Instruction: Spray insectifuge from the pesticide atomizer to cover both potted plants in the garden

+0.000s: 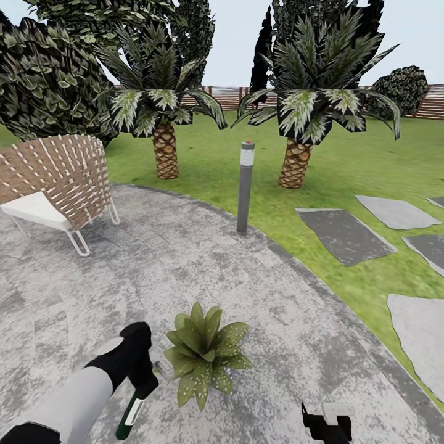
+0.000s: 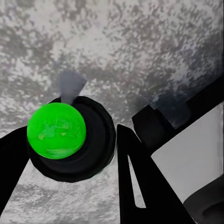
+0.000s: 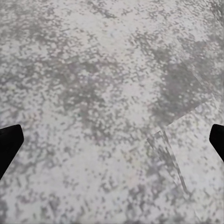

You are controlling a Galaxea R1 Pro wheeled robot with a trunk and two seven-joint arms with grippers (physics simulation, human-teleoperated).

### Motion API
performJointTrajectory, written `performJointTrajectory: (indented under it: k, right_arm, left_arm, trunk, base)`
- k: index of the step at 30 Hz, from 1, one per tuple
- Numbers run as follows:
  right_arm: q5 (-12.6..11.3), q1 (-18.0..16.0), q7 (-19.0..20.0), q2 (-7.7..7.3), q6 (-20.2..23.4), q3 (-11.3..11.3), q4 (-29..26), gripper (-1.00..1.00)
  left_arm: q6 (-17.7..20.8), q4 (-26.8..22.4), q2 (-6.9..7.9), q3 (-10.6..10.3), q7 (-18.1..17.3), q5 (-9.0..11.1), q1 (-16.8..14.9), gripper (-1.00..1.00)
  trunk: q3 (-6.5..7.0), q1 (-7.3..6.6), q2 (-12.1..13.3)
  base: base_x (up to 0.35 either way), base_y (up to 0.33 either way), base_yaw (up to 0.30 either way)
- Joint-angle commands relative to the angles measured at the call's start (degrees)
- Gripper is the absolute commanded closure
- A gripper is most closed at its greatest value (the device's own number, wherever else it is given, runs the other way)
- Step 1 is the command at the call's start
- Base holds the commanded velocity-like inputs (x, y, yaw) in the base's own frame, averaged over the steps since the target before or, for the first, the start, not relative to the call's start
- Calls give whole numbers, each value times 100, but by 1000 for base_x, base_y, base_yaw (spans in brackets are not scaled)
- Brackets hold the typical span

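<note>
On the grey paved patio point(image 1: 277, 320), one potted plant point(image 1: 203, 351) stands as a low rosette of pointed, white-speckled green leaves; the leaves hide most of its pot. My left gripper point(image 1: 145, 385) is just left of the plant, shut on the pesticide atomizer point(image 1: 131, 413), a slim dark green bottle with a white label slanting down from the fingers. In the left wrist view the atomizer point(image 2: 56, 130) shows end-on as a bright green round end in a dark body, with the left gripper point(image 2: 70, 154) around it. My right gripper point(image 1: 325, 425) hangs open over bare paving to the plant's right, as the right gripper point(image 3: 112, 144) is also seen.
A wicker chair point(image 1: 55, 179) with a white cushion stands at the left of the patio. A grey bollard lamp point(image 1: 245, 185) rises at the patio's far edge. Two palms point(image 1: 165, 148) point(image 1: 295, 160) grow on the lawn, with stepping stones point(image 1: 345, 234) to the right and a wooden fence behind.
</note>
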Motion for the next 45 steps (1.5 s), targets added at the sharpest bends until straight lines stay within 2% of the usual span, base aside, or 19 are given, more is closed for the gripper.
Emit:
performJointTrajectory:
  k: [1,2,3,7,14,21,37,45]
  right_arm:
    - [-35,-3,-26,-1,-14,51,3,-100]
    - [-35,-3,-26,-1,-14,51,3,-100]
    - [-35,-3,-26,-1,-14,51,3,-100]
    - [-35,-4,-26,-1,-14,51,3,-100]
    - [-35,-4,-26,-1,-14,51,3,-100]
    - [-35,-1,-26,-1,-14,51,3,-100]
    - [-35,-5,-26,7,-14,50,-6,-100]
    - [-35,-1,-26,7,-14,48,3,-100]
  left_arm:
    - [30,-12,-44,-31,-56,-45,-2,100]
    - [32,-38,-124,-44,-56,-50,-2,100]
    - [36,-48,-139,-51,-56,-52,-2,100]
    - [36,-73,-95,-61,-47,-62,-2,100]
    - [46,-74,-100,-56,-35,-62,-2,100]
    - [48,-83,-139,-39,-30,-62,-10,100]
    - [57,-86,-107,1,-29,3,-31,100]
    - [57,-80,-126,-7,-29,-20,-28,100]
  trunk:
    - [-5,-1,-2]
    - [-5,-1,-2]
    - [-5,-1,-2]
    - [-5,-1,-2]
    - [-5,-1,-2]
    - [-5,-1,-2]
    - [-5,-1,-2]
    - [-5,-1,-2]
  base:
    - [0,0,0]
    - [0,0,0]
    - [0,0,0]
    - [-83,0,0]
    - [-183,185,-3]
    - [-6,258,-240]
    - [-1,6,-45]
    - [-68,214,-241]
